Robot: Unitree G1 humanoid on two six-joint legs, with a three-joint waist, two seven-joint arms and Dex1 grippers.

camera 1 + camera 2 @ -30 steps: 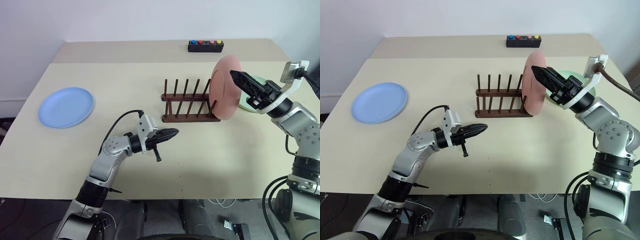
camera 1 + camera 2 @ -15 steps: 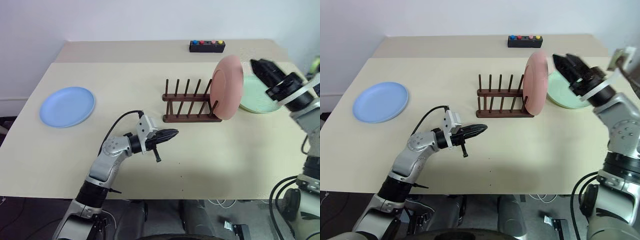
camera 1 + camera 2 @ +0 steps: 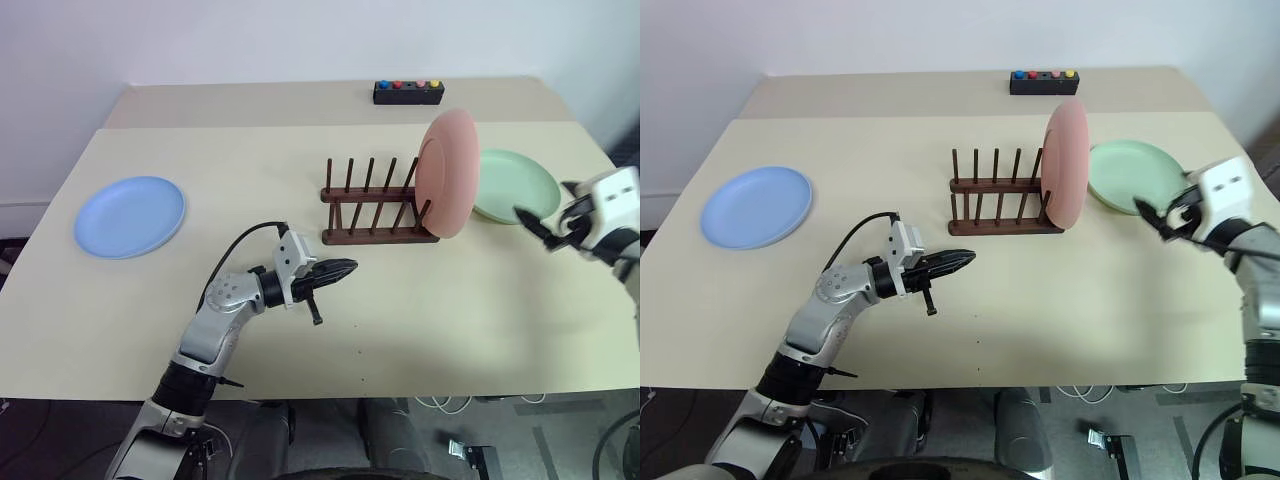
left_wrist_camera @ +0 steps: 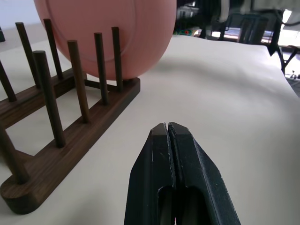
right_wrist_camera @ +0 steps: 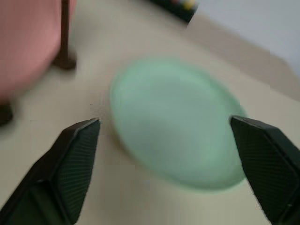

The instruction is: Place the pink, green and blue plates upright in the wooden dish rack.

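Observation:
The pink plate [image 3: 447,172] stands upright in the right end of the wooden dish rack [image 3: 375,215], also seen as plate [image 4: 108,33] and rack [image 4: 70,140]. Just right of the rack the green plate [image 3: 515,185] lies flat on the table. The blue plate [image 3: 130,215] lies flat at the far left. My right gripper [image 3: 535,228] hovers at the green plate's near right rim, open wide and empty, the green plate [image 5: 173,117] showing between its fingers [image 5: 77,164]. My left gripper [image 3: 345,268] is shut and empty in front of the rack, pointing right.
A black box with coloured buttons [image 3: 408,92] sits at the back of the table, behind the rack. The beige table [image 3: 420,320] runs wide between the blue plate and the rack. Its right edge lies close to my right arm.
My right gripper has drawn away from the pink plate, swinging right and down to the green plate's near rim. The pink plate stays upright in the rack. The left arm has not moved.

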